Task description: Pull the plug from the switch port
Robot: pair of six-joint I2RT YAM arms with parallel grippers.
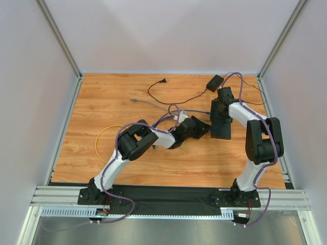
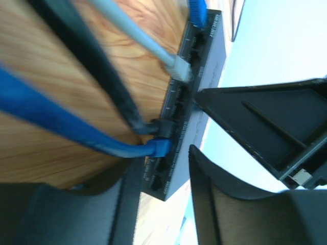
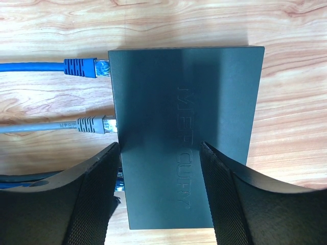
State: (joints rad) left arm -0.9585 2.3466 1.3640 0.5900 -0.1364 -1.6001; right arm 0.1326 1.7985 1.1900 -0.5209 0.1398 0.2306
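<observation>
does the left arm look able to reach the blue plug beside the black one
Probably yes: the left gripper is open right at the port edge of the switch, by that blue plug; only the black plug close beside it may crowd the fingers.

1. To me the switch looks like smooth, matt black plastic with embossed lettering.
2. The table is smooth wood grain with a faint sheen.
3. I read the blue cable and grey cable as smooth plastic-jacketed.
4. The right gripper fingers are black plastic, finely ribbed inside.

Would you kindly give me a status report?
Left fingers open beside the ports. Right fingers open, over the switch. Four plugs seated; cables crowd them.
</observation>
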